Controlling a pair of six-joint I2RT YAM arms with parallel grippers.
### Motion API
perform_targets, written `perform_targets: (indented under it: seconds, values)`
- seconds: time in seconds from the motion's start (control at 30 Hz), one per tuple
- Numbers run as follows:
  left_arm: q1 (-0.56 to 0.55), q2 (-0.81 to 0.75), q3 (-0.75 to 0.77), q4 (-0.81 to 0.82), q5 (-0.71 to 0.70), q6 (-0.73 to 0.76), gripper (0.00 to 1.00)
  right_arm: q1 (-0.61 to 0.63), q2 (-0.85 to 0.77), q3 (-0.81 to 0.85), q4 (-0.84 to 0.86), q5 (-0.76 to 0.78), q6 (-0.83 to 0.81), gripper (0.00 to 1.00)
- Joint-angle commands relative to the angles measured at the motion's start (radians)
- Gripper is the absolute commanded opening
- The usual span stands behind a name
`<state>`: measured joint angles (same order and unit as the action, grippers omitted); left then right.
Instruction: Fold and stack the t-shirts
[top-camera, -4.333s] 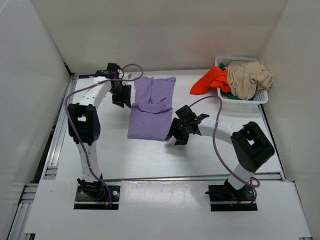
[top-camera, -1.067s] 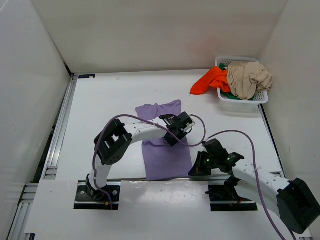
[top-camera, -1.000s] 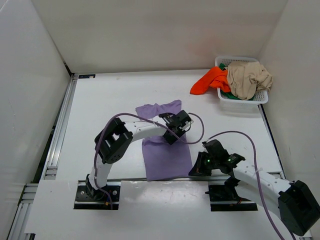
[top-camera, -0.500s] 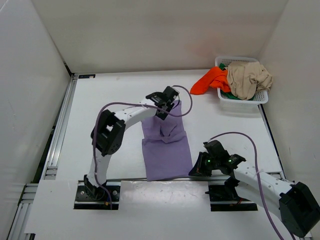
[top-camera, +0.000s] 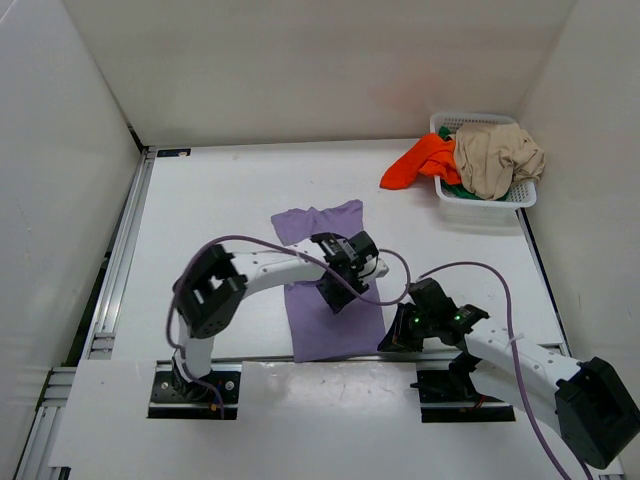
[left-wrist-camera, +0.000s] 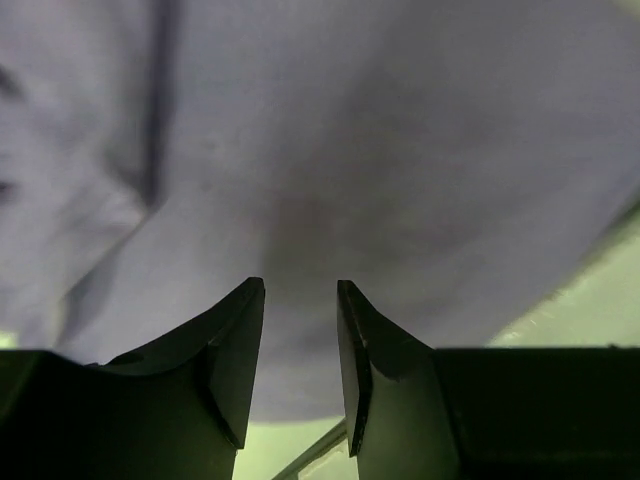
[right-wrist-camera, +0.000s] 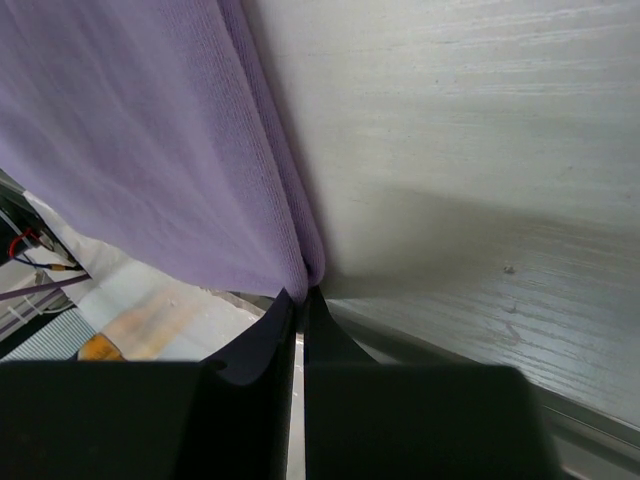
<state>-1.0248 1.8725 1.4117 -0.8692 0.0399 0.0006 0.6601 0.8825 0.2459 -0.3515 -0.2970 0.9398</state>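
Note:
The lavender t-shirt (top-camera: 335, 335) lies lengthwise on the white table, from mid-table down to the near edge. My left gripper (top-camera: 331, 293) hovers over its middle, fingers a little apart with nothing between them; in the left wrist view the left gripper (left-wrist-camera: 300, 285) has only purple cloth (left-wrist-camera: 400, 130) beyond its tips. My right gripper (top-camera: 392, 341) is shut on the shirt's near right corner, and the right wrist view shows the right gripper (right-wrist-camera: 300, 292) pinching the folded purple edge (right-wrist-camera: 130, 130). The orange-red t-shirt (top-camera: 420, 160), beige t-shirt (top-camera: 495, 155) and green t-shirt (top-camera: 452, 187) are at the basket.
A white mesh basket (top-camera: 487, 198) stands at the back right, with the orange-red shirt spilling over its left rim onto the table (top-camera: 220, 200). White walls close in the left, back and right sides. A metal rail (top-camera: 300, 357) runs along the near edge.
My left gripper came back from the shirt's far end to above its middle, and its jaws narrowed. The shirt's far end now lies flat. The right gripper has shut on the shirt's corner and moved toward the near edge.

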Motion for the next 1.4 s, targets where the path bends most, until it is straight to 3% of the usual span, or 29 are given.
perform_targets:
  seconds: [0.0, 0.5, 0.67, 0.87, 1.07, 1.23, 1.3, 1.37]
  values:
    - [0.011, 0.074, 0.044, -0.042, 0.08, -0.001, 0.46, -0.005, 0.003, 0.003, -0.087, 0.064, -0.013, 0.0]
    - [0.146, 0.286, 0.257, -0.054, 0.051, -0.001, 0.46, -0.005, -0.097, -0.056, -0.124, 0.073, 0.027, 0.0]
    - [0.238, 0.358, 0.415, -0.076, 0.019, -0.001, 0.47, -0.005, -0.097, -0.056, -0.133, 0.073, 0.036, 0.0]
    - [0.324, 0.3, 0.521, -0.108, -0.021, -0.001, 0.54, -0.005, -0.039, -0.011, -0.133, 0.073, 0.014, 0.0]
    - [0.382, 0.053, 0.344, -0.157, -0.012, -0.001, 0.58, -0.005, 0.032, 0.044, -0.103, 0.073, -0.018, 0.0]
    - [0.396, -0.195, -0.064, -0.179, 0.08, -0.001, 0.59, -0.005, 0.068, 0.078, -0.093, 0.073, -0.028, 0.0]
    - [0.359, -0.315, -0.254, -0.154, 0.13, -0.001, 0.59, -0.005, 0.079, 0.087, -0.093, 0.073, -0.029, 0.0]
    - [0.319, -0.443, -0.35, -0.137, 0.167, -0.001, 0.56, -0.005, 0.079, 0.087, -0.093, 0.073, -0.029, 0.0]
